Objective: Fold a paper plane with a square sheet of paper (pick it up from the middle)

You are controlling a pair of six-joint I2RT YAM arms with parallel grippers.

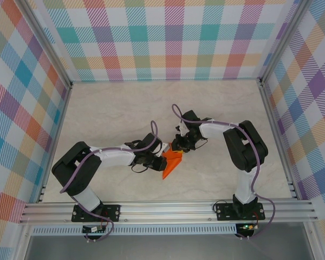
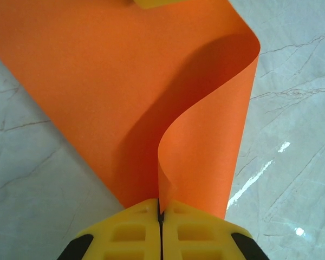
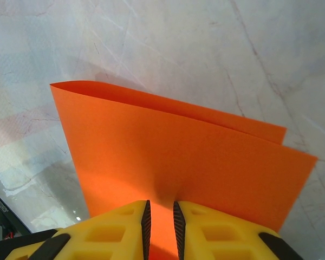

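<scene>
The square sheet of paper [image 1: 172,165] is bright orange and lies bent over itself near the table's middle, between my two grippers. My left gripper [image 2: 160,208] is shut on one edge of the paper [image 2: 124,81], which curls up and over in a loop from the yellow fingers [image 2: 130,230]. My right gripper [image 3: 160,208] stands over the doubled paper [image 3: 179,151] with its tips at the sheet. Its jaws are a narrow gap apart, with orange showing between them. In the top view the left gripper [image 1: 161,154] and right gripper [image 1: 180,149] are close together.
The pale marble table [image 1: 114,108] is boxed in by checked walls [image 1: 173,38] at the back and both sides. An aluminium rail [image 1: 168,208] runs along the near edge, carrying both arm bases.
</scene>
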